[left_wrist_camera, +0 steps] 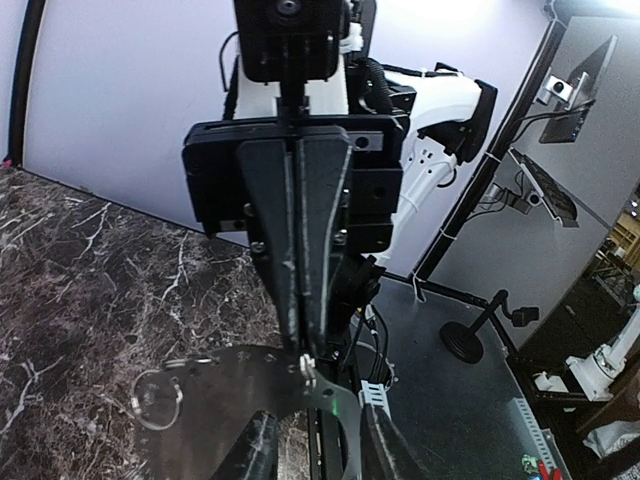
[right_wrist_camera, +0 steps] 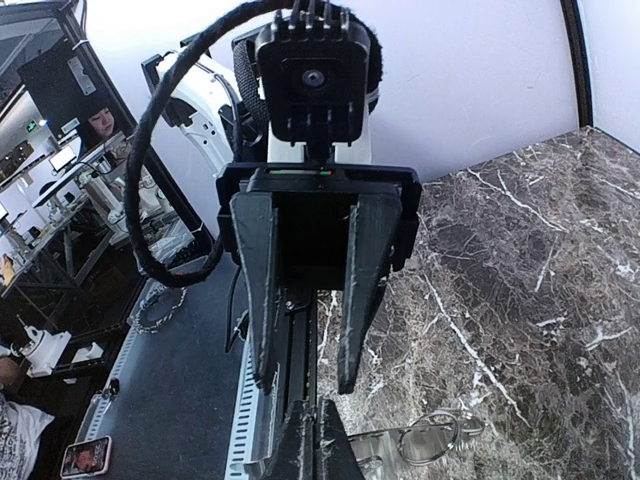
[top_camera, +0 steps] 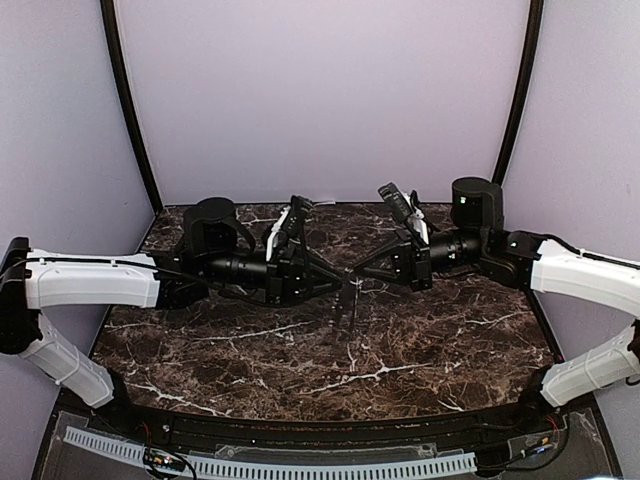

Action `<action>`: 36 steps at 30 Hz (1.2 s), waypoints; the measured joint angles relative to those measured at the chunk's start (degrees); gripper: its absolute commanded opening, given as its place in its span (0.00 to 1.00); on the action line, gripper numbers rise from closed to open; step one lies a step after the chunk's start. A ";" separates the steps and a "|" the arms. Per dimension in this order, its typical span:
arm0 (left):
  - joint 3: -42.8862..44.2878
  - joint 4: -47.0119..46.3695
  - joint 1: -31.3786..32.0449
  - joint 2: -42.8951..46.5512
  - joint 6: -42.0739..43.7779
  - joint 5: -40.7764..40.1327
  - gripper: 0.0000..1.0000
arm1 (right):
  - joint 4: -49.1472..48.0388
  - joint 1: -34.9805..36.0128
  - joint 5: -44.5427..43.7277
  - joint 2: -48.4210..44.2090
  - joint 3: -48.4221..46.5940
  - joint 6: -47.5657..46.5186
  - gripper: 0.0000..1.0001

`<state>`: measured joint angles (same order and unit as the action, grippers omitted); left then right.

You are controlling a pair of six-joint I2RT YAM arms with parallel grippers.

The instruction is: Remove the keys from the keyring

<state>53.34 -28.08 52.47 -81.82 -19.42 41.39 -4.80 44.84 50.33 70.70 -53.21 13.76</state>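
Above the middle of the dark marble table (top_camera: 230, 345), the two arms meet tip to tip and the small bundle of metal is held off the surface between them. The right gripper (left_wrist_camera: 303, 360) has its fingers pressed flat together, pinching one end of a flat metal key (left_wrist_camera: 235, 382). The keyring (left_wrist_camera: 178, 392), a thin pale wire loop, hangs at the key's other end, clear of both grippers and of the tabletop. The left gripper (right_wrist_camera: 305, 382) faces it with its fingers plainly apart, one on each side of the right gripper's tips. Nothing shows clamped in that gap, and whether either finger touches the metal cannot be told. By my reading the task is at an early stage. The key looks still threaded on the loop, no loose key shows on the marble, and nothing has been slid off. One end is secured, but the left fingers have not yet taken hold of anything to work against it, and the whole separation remains to do. Only one key shows clearly, and whether others lie behind it cannot be told. The key's long axis runs crosswise to both pairs of fingers, hanging downward. It points away from the pinched end toward the marble side in each wrist view. The loop at the outer end turns its open face more or less toward the cameras. From the top camera the metal is too small and dark to read.
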 measured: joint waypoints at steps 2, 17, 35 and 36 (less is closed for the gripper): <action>0.17 -1.03 0.46 -0.44 0.61 1.27 0.33 | -0.66 0.02 0.02 0.00 0.00 -0.04 0.00; 4.15 -2.84 0.55 -5.42 2.62 4.66 0.23 | -3.13 0.57 -0.46 0.00 0.74 0.04 0.00; 2.73 -6.91 -0.15 -6.25 -0.74 6.14 0.00 | -4.35 0.79 -2.60 -0.20 2.03 -0.72 0.32; 2.54 -7.39 -0.07 -6.25 -0.92 6.19 0.00 | -4.74 0.85 -3.06 -0.24 2.16 -0.83 0.35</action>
<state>55.88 -35.46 52.40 -88.07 -20.34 47.57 -9.54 45.69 47.27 70.46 -51.05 12.93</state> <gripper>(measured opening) 0.012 0.227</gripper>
